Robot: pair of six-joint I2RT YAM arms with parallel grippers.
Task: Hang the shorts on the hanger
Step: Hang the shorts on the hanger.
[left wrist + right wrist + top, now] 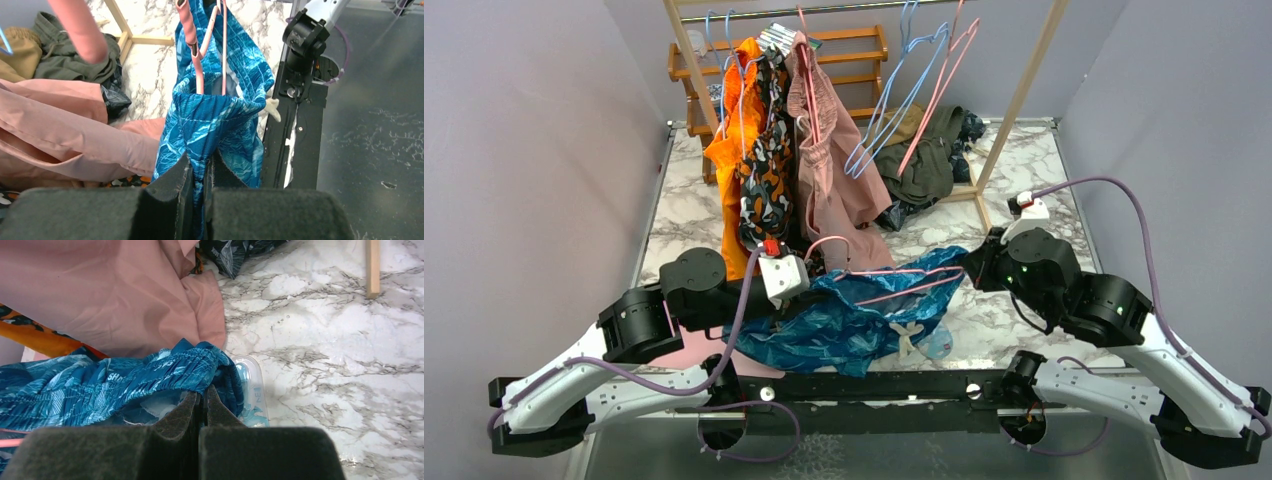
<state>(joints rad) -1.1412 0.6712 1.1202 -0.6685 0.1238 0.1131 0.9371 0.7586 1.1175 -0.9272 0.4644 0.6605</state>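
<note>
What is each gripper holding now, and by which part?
Both hold the shorts. The left gripper pinches an edge of the opening around the hanger; the right gripper pinches the gathered edge at the other end.

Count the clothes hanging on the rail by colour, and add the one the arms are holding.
Plain orange garment: 1
Orange-black patterned garment: 1
Dusty-pink garment: 1
Teal-blue shorts, held: 1
Total: 4
</note>
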